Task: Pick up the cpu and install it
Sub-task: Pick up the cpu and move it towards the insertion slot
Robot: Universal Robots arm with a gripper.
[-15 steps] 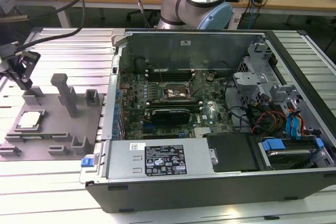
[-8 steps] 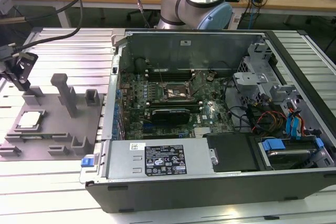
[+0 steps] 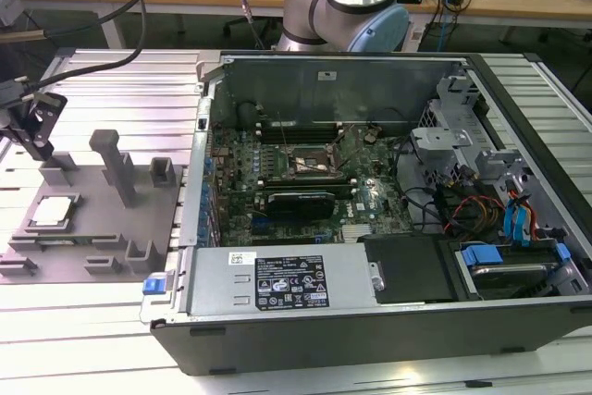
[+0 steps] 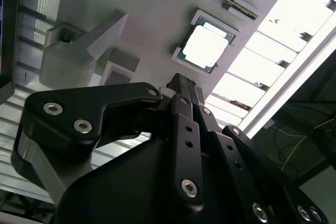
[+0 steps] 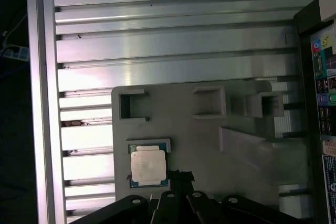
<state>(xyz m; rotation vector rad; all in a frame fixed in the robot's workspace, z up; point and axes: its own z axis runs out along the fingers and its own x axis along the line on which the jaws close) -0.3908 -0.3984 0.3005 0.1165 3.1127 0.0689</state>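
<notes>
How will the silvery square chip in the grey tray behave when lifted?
The silvery-white square cpu looks thin, flat: likely stiff, light. Its smooth metal top may be slippery. Seated in a pocket of the grey plastic tray, it probably won't slide sideways.

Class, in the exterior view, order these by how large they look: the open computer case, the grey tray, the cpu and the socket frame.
1. computer case
2. grey tray
3. cpu and socket frame: they look about alike, so unranked.

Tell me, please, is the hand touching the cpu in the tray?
Apart. In the exterior view the hand hangs above the cpu, and bare grey tray shows between them.
</notes>
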